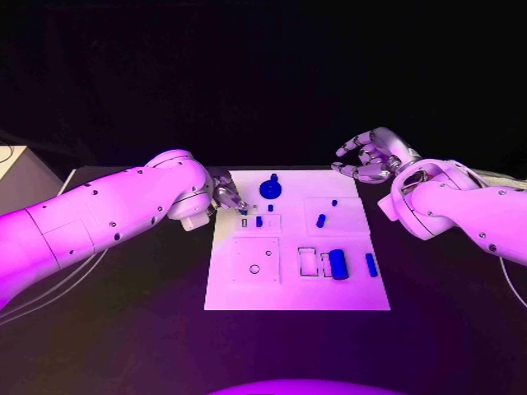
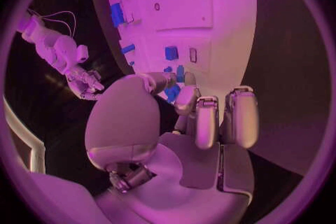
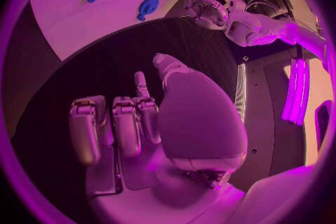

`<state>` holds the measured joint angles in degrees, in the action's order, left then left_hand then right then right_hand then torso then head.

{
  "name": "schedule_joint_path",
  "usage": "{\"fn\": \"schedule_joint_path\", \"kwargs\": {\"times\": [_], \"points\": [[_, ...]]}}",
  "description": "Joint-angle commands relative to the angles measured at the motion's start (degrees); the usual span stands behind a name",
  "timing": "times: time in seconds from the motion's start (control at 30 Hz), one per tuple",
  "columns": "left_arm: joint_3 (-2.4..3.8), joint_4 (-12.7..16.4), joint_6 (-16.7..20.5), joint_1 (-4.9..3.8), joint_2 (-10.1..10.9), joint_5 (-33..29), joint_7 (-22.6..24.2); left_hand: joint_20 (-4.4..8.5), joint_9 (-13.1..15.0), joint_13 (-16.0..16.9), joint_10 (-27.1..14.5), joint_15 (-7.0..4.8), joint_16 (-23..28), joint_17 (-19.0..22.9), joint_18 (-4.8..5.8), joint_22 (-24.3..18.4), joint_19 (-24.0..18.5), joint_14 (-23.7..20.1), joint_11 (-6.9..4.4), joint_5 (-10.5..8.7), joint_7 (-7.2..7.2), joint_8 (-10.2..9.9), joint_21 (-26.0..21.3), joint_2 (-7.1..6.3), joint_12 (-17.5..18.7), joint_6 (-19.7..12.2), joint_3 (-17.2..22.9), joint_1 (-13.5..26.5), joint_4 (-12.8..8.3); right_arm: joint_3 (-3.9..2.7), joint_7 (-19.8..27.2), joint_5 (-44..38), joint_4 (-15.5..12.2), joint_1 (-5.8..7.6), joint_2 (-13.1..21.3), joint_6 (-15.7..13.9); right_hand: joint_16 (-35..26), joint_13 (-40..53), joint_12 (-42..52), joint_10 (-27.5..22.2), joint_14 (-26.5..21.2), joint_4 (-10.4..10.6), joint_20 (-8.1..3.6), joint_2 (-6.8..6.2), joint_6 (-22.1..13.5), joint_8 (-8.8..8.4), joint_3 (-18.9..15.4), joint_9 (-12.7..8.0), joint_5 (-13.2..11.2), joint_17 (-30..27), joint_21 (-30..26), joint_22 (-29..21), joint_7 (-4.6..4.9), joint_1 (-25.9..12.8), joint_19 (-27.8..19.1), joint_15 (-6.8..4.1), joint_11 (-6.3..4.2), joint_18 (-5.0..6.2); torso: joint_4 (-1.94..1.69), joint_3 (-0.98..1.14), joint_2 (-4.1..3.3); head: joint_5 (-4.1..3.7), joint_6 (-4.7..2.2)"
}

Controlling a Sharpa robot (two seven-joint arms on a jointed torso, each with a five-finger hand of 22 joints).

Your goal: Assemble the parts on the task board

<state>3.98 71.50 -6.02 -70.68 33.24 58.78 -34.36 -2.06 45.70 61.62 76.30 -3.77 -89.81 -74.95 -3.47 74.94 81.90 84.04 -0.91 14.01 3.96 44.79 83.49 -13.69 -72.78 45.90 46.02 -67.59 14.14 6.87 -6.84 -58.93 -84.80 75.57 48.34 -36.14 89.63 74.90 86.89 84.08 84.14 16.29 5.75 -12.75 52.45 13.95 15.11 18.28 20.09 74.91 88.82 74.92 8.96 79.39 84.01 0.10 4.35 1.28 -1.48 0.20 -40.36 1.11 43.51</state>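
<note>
**Left hand at the board's far row, right hand waiting off to the side**

Nearest us on the black counter (image 1: 121, 329) lies the white task board (image 1: 297, 284), and we count the blue parts on it going away from the camera. Closest sit two upright pieces side by side at the board's right: a thick block (image 1: 338, 264) standing in a slot and a slimmer bar (image 1: 370, 264) just beside it. Further on comes two short pegs (image 1: 320, 220) in their own panel, then two small pieces, one (image 1: 258, 220) by the left panel and a tinier one (image 1: 269, 207) just beyond it. Farthest is one round knob-like part (image 1: 269, 188). That makes eight blue parts we can separate, counting the one at our left fingertips; anything smaller we cannot tell. We judge the seated pieces are already placed and the far row is what is being worked.

Our left hand (image 1: 226, 196) hangs over the board's far left edge, fingers (image 2: 183, 99) curled down toward a blue piece (image 2: 172, 91); whether they pinch it or only touch it we cannot tell.

Beyond the board's far right corner, our right hand (image 1: 373, 156) hovers above the counter, fingers (image 3: 127, 123) loosely bent and apart, holding nothing, probably kept clear so the left can work.
</note>
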Motion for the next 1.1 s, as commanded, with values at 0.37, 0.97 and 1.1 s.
{"fn": "schedule_joint_path", "kwargs": {"times": [0.37,0.97,1.1], "points": [[-0.78,0.7,-0.1,1.39,0.0,2.6,-0.4,0.17,6.7,0.0,0.4,-0.32,-0.2,-15.1,0.37,1.9,0.5,6.0,-0.06,0.22,-0.63,0.3,0.3,0.2,-0.2,0.9,9.7,0.6,-9.1,-0.02,0.5,-0.8,-0.3,-0.04,0.1,0.1,0.4,12.7,0.0,2.9,5.9,0.0,-0.22,0.14,-0.4,0.36,0.3,0.1,0.2,15.1,-0.1,13.9,-0.06,-0.5,5.4,-0.29,-0.21,-0.89,0.02,-0.1,-0.07,-0.09,0.51],[-0.94,0.2,0.2,1.96,-0.4,4.5,-0.2,0.22,6.8,-0.1,0.5,-0.36,-0.2,-15.1,0.39,2.0,0.6,6.0,-0.12,0.28,-0.68,0.4,0.3,0.09,-0.2,1.0,10.0,0.8,-9.2,-0.02,0.5,-0.9,-0.6,-0.04,0.2,0.1,0.3,12.7,-0.1,2.8,5.8,0.0,-0.22,0.06,-0.4,0.43,0.6,0.2,0.3,15.0,-0.1,13.9,-0.06,-0.7,5.4,-0.3,-0.22,-0.89,0.02,-0.01,-0.02,-0.1,0.87],[-0.98,0.1,0.0,2.17,-0.6,4.8,-0.1,0.25,6.9,-0.1,0.5,-0.38,-0.2,-15.1,0.39,2.0,0.6,6.0,-0.14,0.3,-0.71,0.4,0.3,0.02,-0.1,1.1,10.2,0.9,-9.2,-0.02,0.5,-0.9,-0.6,-0.04,0.2,0.1,0.3,12.7,-0.1,2.8,5.8,0.0,-0.22,0.06,-0.4,0.43,0.6,0.2,0.3,15.0,-0.1,13.9,-0.06,-0.7,5.4,-0.3,-0.22,-0.89,0.04,0.01,-0.02,-0.16,0.97]]}}
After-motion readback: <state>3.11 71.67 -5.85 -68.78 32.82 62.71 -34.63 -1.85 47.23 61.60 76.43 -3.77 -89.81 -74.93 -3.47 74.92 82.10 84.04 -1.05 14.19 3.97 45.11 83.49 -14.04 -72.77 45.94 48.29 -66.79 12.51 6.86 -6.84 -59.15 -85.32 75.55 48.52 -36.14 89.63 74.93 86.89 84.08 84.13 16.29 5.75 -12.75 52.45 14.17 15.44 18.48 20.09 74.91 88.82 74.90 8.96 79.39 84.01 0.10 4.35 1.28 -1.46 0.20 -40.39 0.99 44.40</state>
